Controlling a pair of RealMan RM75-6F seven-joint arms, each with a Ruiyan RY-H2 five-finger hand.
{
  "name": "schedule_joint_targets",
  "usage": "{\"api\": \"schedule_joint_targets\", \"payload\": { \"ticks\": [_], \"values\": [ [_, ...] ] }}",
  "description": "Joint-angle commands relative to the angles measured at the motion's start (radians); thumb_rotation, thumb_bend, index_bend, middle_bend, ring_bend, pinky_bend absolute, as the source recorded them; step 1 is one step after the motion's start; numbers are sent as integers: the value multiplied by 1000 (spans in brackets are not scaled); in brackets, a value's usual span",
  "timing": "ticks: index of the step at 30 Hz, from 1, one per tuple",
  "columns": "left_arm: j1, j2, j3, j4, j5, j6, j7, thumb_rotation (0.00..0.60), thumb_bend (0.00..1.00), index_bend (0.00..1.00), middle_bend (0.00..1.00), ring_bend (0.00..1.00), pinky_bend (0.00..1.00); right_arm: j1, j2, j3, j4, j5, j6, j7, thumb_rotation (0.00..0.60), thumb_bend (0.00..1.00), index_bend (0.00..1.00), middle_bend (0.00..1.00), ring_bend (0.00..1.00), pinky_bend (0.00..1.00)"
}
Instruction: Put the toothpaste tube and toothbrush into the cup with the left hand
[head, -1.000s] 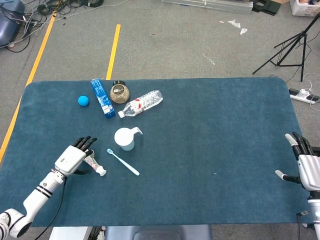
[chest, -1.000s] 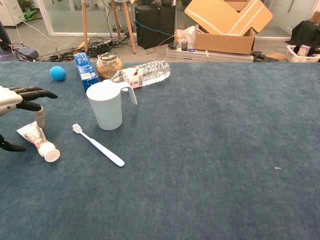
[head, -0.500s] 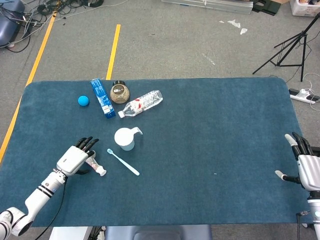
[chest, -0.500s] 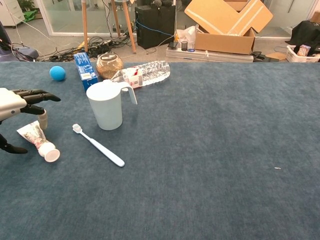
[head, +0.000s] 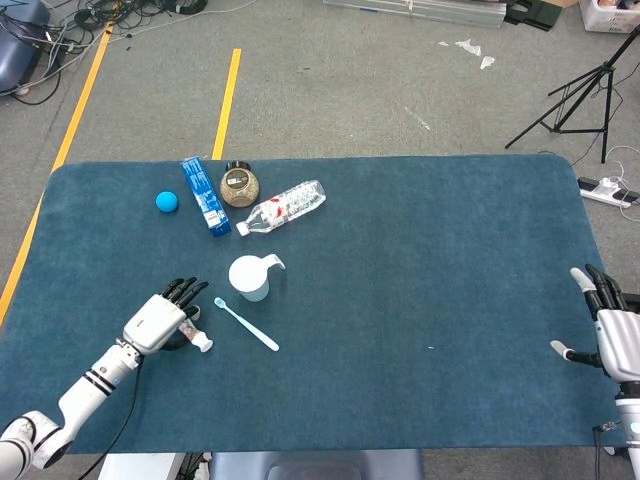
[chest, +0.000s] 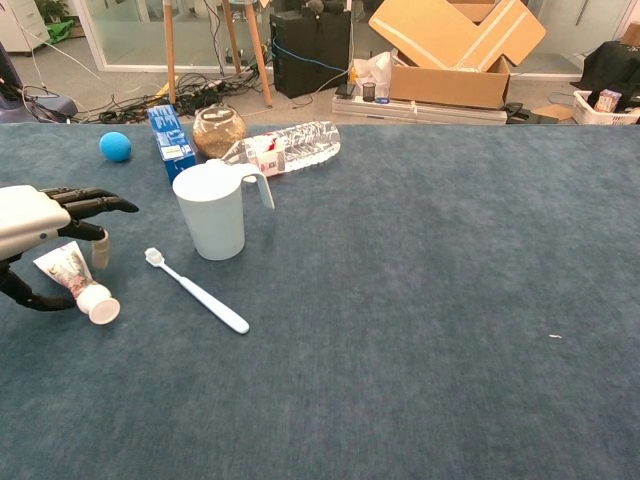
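Observation:
A toothpaste tube lies flat near the table's left front, its white cap pointing toward me. My left hand hovers directly over it, fingers spread and extended, thumb low beside the tube; it holds nothing. From above, the left hand covers most of the tube. A light blue toothbrush lies diagonally just right of the tube, also seen as toothbrush. The pale cup with a handle stands upright behind the toothbrush, cup. My right hand hovers open at the table's right edge.
At the back left sit a blue ball, a blue box, a round jar and a clear water bottle lying on its side. The blue table cover stretches wide to the right.
My left hand has moved right and down, coming further over the toothpaste tube. The tube, toothbrush, cup and right hand have stayed put.

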Motion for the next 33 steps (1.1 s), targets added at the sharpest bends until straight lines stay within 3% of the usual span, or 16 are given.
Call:
{"api": "schedule_joint_targets", "payload": {
  "ticks": [1,6,19,27,33],
  "values": [
    [-3,-5,1,4,-1,-2,3,600,266,453,84,22,128,0,0,0,0,-1,0,1,600,0,0,0,0,601],
    [-10,-15,0,14,-12,-15,10,600,381,481,84,22,128,-1,0,1,0,-2,2,4,600,0,0,0,0,601],
    [-22,-27,9,17,-24,-33,21,600,414,498,85,22,128,-3,2,1,0,-5,4,12,600,0,0,0,0,601],
    [-10,-40,-12,7,-64,-23,-19,600,416,734,85,22,134,-5,3,2,0,-7,6,16,600,0,0,0,0,601],
    [-1,-3,-45,-77,-119,-30,-47,600,416,771,85,22,133,-6,3,1,-1,-10,8,19,600,0,0,0,0,601]
  ]
}}
